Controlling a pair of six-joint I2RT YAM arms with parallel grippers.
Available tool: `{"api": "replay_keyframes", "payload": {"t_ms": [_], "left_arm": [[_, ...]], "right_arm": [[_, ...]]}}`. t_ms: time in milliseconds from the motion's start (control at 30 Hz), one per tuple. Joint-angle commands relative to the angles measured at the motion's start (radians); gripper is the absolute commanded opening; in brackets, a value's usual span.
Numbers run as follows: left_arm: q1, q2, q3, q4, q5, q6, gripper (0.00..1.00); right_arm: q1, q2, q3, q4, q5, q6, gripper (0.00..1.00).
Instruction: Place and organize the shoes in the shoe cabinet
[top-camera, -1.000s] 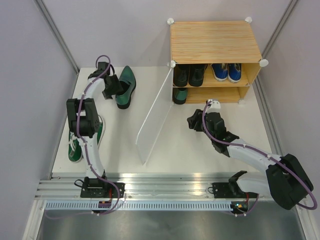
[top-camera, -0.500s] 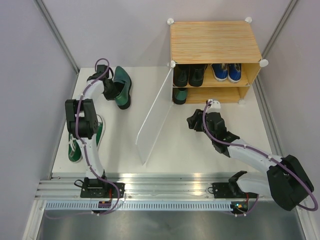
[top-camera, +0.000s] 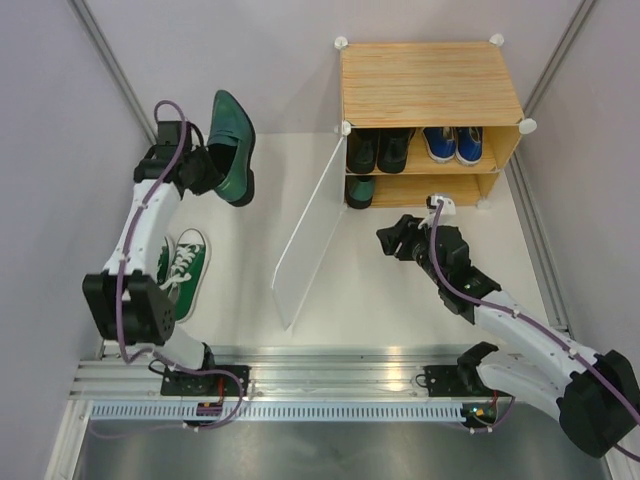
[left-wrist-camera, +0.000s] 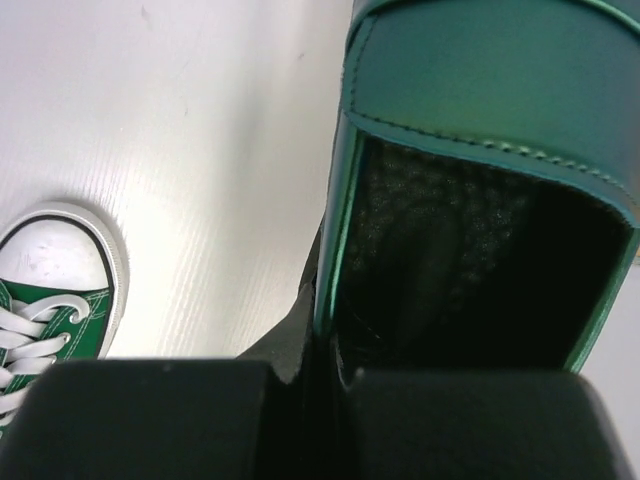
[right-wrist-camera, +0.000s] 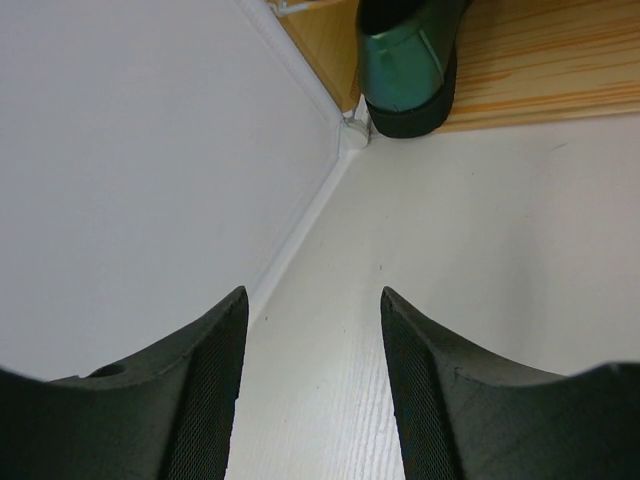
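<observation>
Left gripper (top-camera: 198, 167): clamped on dark green pointed leather shoe (top-camera: 232, 140), upper left.
Light wood-grain shoe cabinet (top-camera: 430, 85): to its right.
Right gripper (top-camera: 392, 240): parted, empty.

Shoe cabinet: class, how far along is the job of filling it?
Done: black shoes and blue sneakers on the upper shelf, one dark green shoe below. In hand: the left end effector grips the second dark green shoe; the right end effector is open, empty. Left: shelving that shoe and the green sneakers on the table.
</observation>
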Motion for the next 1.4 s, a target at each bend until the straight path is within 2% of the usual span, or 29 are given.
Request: {"api": "replay_keyframes", "payload": {"t_ms": [0, 200, 267, 300, 333, 433, 600, 667, 700, 733, 800, 833, 867, 933, 1000, 1067, 1233, 1367], "left_arm": [[0.002, -0.181, 0.015, 0.107, 0.074, -0.065, 0.02], [-0.027, -0.365, 0.079, 0.107, 0.206, -0.068, 0.02], [-0.113, -0.401, 0.105, 0.098, 0.168, -0.042, 0.02], [-0.154, -0.419, 0.13, 0.092, 0.103, -0.015, 0.02], [-0.232, -0.442, 0.146, 0.081, 0.072, -0.002, 0.02], [-0.366, -0.471, 0.225, 0.04, -0.039, 0.036, 0.02], [-0.529, -0.462, 0.311, 0.014, 0.022, 0.021, 0.02], [-0.665, -0.435, 0.3, 0.007, -0.007, 0.007, 0.02], [-0.732, -0.418, 0.297, 0.011, -0.099, 0.018, 0.02], [-0.877, -0.395, 0.3, 0.008, -0.149, 0.037, 0.02], [-1.006, -0.3, 0.314, 0.003, -0.265, 0.08, 0.02], [-1.094, -0.262, 0.318, 0.001, -0.283, 0.084, 0.02], [-1.129, -0.231, 0.325, 0.003, -0.297, 0.082, 0.02], [-1.182, -0.134, 0.334, 0.009, -0.245, 0.044, 0.02], [-1.202, -0.043, 0.351, 0.024, -0.13, 0.008, 0.02], [-1.215, 0.004, 0.355, 0.033, -0.116, -0.01, 0.02], [-1.216, 0.113, 0.286, 0.087, -0.094, -0.068, 0.02], [-1.215, 0.206, 0.228, 0.146, -0.14, -0.113, 0.02]], "right_arm": [[0.003, -0.049, 0.073, -0.081, -0.016, -0.002, 0.6], [0.003, -0.16, 0.128, -0.199, 0.068, -0.037, 0.6], [0.003, -0.206, 0.157, -0.252, 0.099, -0.054, 0.6], [0.003, -0.233, 0.17, -0.27, 0.137, -0.06, 0.61], [0.003, -0.249, 0.197, -0.293, 0.163, -0.066, 0.62], [0.003, -0.305, 0.26, -0.42, 0.319, -0.031, 0.66], [0.003, -0.436, 0.309, -0.522, 0.424, -0.008, 0.77], [0.001, -0.465, 0.332, -0.568, 0.508, 0.027, 0.82], [0.003, -0.485, 0.342, -0.586, 0.531, 0.035, 0.83], [0.003, -0.493, 0.364, -0.603, 0.551, 0.036, 0.85], [0.001, -0.508, 0.386, -0.654, 0.633, 0.047, 0.88], [0.001, -0.513, 0.406, -0.674, 0.669, 0.053, 0.88], [0.003, -0.517, 0.42, -0.719, 0.706, 0.059, 0.89], [0.003, -0.531, 0.478, -0.798, 0.867, 0.102, 0.91], [0.003, -0.56, 0.53, -0.884, 0.996, 0.116, 0.93], [0.004, -0.589, 0.559, -0.916, 1.044, 0.119, 0.94], [0.003, -0.674, 0.544, -0.922, 1.072, 0.115, 0.94], [0.003, -0.648, 0.489, -0.915, 1.007, 0.118, 0.94]]}}
